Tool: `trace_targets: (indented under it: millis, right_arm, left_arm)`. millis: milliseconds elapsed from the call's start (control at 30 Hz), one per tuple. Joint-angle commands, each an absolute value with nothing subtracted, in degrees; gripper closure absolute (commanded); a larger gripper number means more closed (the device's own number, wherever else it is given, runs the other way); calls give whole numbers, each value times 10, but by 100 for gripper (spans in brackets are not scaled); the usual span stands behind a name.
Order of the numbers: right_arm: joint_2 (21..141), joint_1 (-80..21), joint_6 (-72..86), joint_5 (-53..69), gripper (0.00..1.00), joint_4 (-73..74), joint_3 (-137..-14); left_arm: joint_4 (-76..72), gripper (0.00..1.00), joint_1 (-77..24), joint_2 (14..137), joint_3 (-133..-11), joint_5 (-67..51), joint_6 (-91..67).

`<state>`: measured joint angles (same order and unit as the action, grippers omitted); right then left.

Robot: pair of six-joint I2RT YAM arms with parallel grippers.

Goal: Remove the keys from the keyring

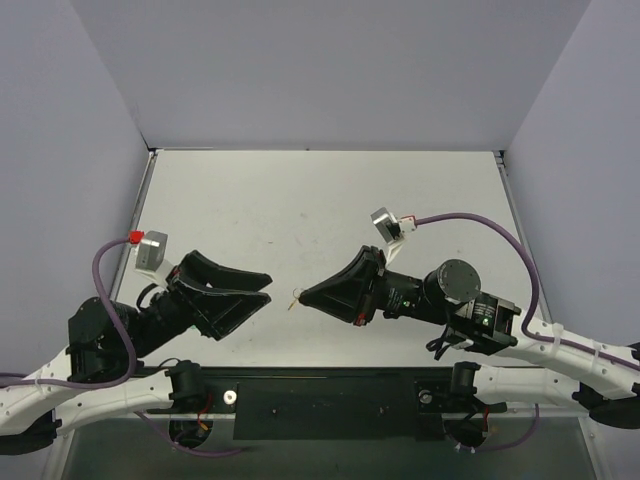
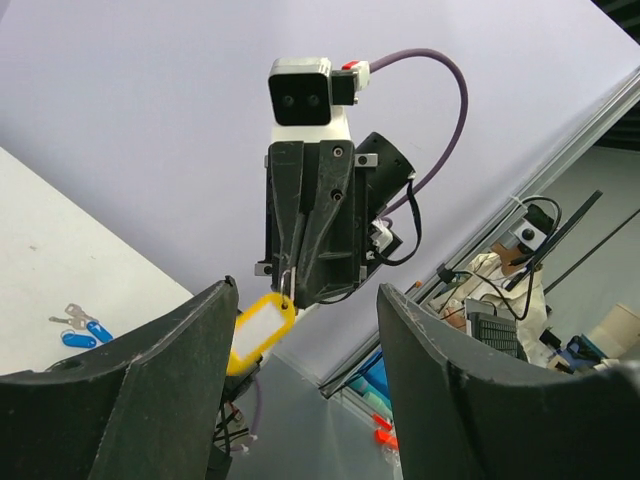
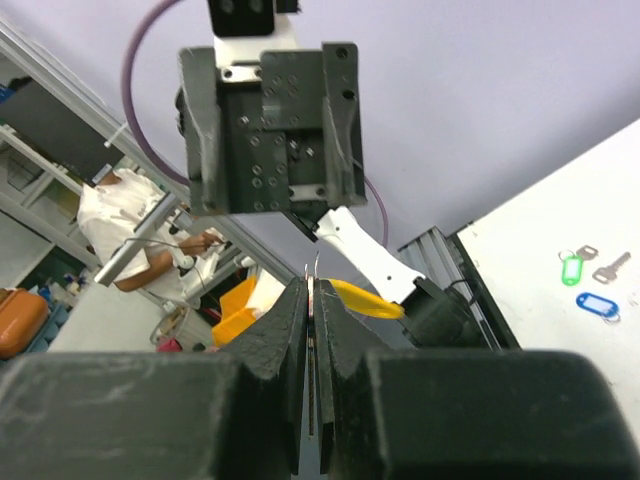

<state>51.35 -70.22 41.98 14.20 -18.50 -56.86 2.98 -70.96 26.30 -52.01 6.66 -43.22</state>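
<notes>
My right gripper (image 1: 303,297) is shut on the keyring (image 3: 315,272), a thin wire loop sticking out just past its closed fingertips (image 3: 298,300). The ring's yellow tag (image 2: 258,330) hangs below that gripper's tip in the left wrist view and pokes out to the right (image 3: 366,298) in the right wrist view. My left gripper (image 1: 268,287) stands open a short way to the left, facing the right gripper. Its left finger (image 2: 195,350) is close beside the tag, and nothing lies between its fingers. The keys in view lie on the table.
Blue tags with silver keys (image 2: 80,330) lie on the white table (image 1: 300,200). A green tag (image 3: 571,270), a white-and-blue tag (image 3: 597,302) and a loose silver key (image 3: 610,268) lie on the table too. Grey walls enclose the table.
</notes>
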Motion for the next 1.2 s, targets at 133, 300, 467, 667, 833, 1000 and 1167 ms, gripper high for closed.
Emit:
trace_targets:
  millis: [133, 300, 467, 667, 833, 1000, 1167]
  right_arm:
    - [519, -702, 472, 124, 100, -359, -532]
    - [518, -702, 474, 124, 100, -366, -528]
    - [519, -702, 477, 123, 100, -376, -523]
    - [520, -702, 482, 124, 100, -387, -520]
    - [519, -703, 481, 124, 100, -385, -519]
    - [519, -703, 481, 125, 100, -383, -517]
    - [519, -704, 479, 125, 100, -379, -519]
  left_arm:
    - [-74, 33, -713, 294, -497, 62, -453]
    - [-93, 36, -713, 309, -495, 65, -455]
    - [-135, 43, -713, 304, -466, 80, -474]
    - [-147, 48, -713, 307, -455, 81, -481]
    - [-150, 53, -713, 306, -450, 82, -483]
    - [-152, 55, -713, 307, -448, 83, -484]
    - [-155, 57, -713, 309, -448, 81, -486]
